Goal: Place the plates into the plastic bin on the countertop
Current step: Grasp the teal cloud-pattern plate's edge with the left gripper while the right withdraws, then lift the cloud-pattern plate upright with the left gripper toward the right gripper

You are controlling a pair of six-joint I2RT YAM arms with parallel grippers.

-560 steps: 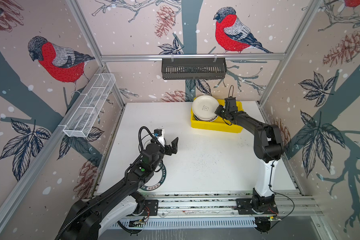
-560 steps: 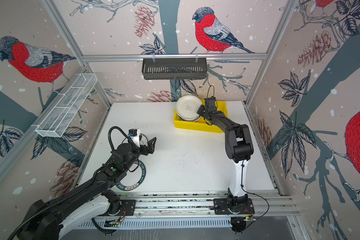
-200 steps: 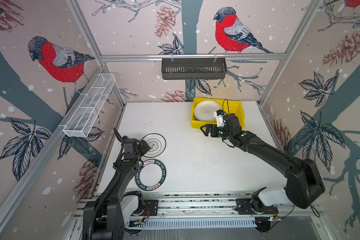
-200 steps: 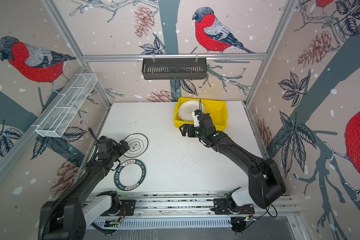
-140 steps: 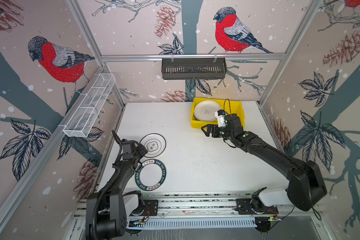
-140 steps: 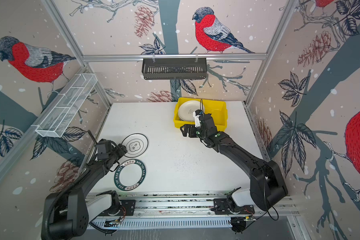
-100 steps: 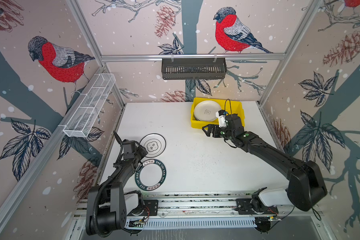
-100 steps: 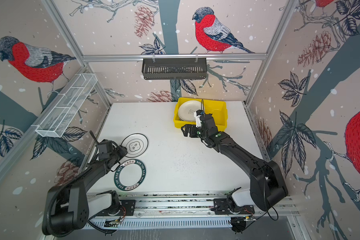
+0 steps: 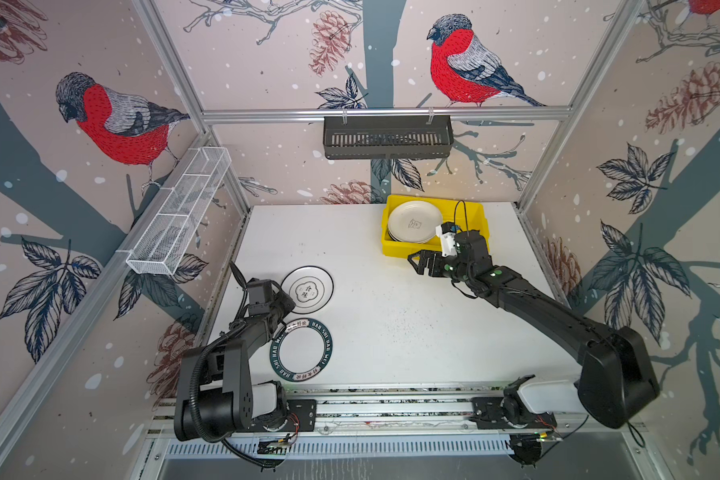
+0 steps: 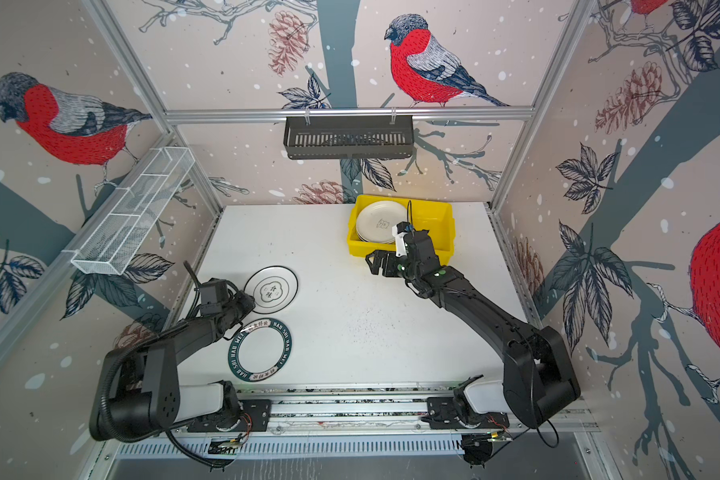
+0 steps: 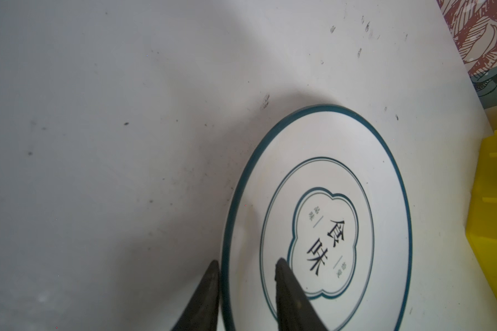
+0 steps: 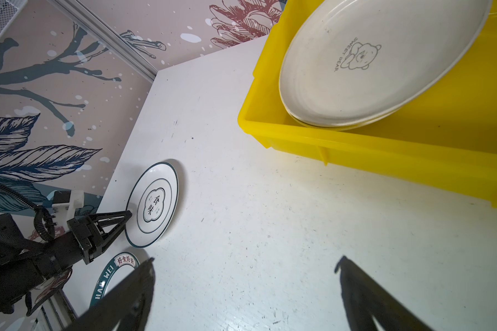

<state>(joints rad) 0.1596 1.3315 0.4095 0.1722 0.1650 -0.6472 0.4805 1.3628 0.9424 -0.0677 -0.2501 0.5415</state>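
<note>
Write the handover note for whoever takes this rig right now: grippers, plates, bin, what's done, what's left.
Left gripper: fingers straddle the rim of the ringed plate, which lies flat on the countertop; whether it is clamped yet cannot be told.
Right gripper: open, empty, over the countertop just in front of the yellow bin.
Done: a stack of cream plates, bear print on top, sits in the bin; the count is unclear.
Left: the ringed plate and the green-lettered plate, both on the countertop by the left arm, must go into the bin.
</note>
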